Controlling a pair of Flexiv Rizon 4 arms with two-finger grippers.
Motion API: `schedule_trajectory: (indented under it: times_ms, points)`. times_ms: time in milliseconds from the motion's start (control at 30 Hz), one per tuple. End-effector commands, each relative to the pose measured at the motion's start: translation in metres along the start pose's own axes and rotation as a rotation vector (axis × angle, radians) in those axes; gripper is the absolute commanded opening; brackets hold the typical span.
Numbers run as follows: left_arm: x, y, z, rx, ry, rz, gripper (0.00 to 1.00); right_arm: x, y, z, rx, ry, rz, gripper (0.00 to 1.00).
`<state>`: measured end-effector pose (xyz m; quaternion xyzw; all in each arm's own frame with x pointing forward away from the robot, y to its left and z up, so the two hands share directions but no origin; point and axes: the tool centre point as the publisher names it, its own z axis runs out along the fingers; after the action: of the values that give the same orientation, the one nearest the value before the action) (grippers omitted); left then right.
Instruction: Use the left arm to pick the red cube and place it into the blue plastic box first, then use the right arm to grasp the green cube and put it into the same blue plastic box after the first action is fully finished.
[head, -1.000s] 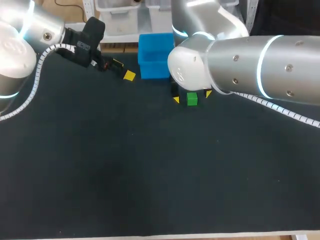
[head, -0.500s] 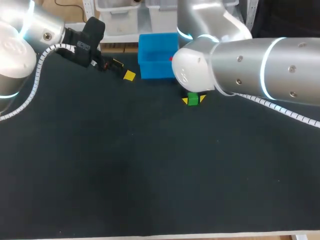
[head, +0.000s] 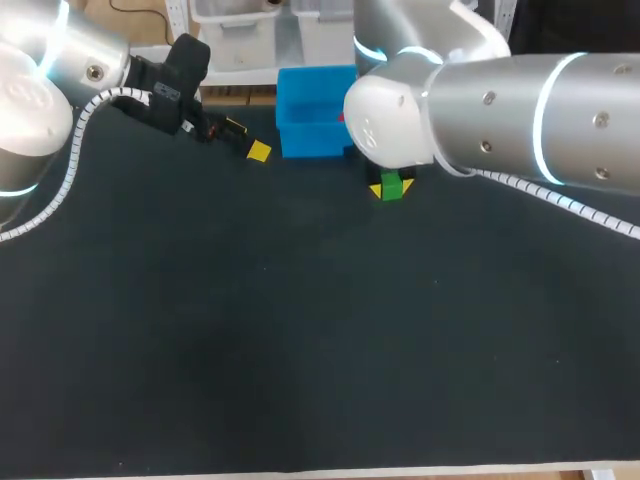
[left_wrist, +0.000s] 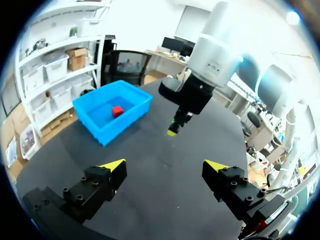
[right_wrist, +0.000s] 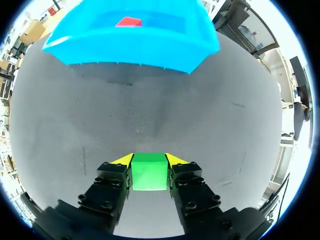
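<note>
Closing in since a second ago, the right gripper (right_wrist: 149, 160) now pinches the one green cube (right_wrist: 148, 172) between its fingers, nearer the one blue plastic box (head: 305, 140). Left gripper (left_wrist: 165, 166) stands spread, holding nothing, off that box's left side; one red cube (left_wrist: 117, 111) lies inside it

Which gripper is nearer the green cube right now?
Right. The right gripper has its jaws closed on the green cube, just in front of the blue box. The left gripper sits open to the box's other side, well away from the cube.
</note>
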<state>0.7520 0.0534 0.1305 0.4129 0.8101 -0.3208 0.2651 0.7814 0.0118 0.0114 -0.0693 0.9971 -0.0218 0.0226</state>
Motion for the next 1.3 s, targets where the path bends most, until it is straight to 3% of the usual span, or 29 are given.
schedule_trajectory:
  times_ms: [33,467,800,1300]
  points:
    - [0.001,0.000,0.000,0.001,-0.005,0.003,1.00,0.011,-0.002,-0.019,0.007,-0.024,0.009,0.00]
    - [0.001,0.000,0.000,0.001,-0.005,0.003,1.00,-0.002,0.003,-0.084,0.018,-0.094,-0.008,0.00]
    - [0.001,0.000,0.000,0.001,-0.005,0.003,1.00,-0.015,0.006,-0.106,-0.016,-0.136,-0.046,0.00]
    - [0.001,0.000,0.000,0.001,-0.005,0.003,1.00,-0.067,-0.005,-0.153,-0.122,-0.294,-0.182,0.00]
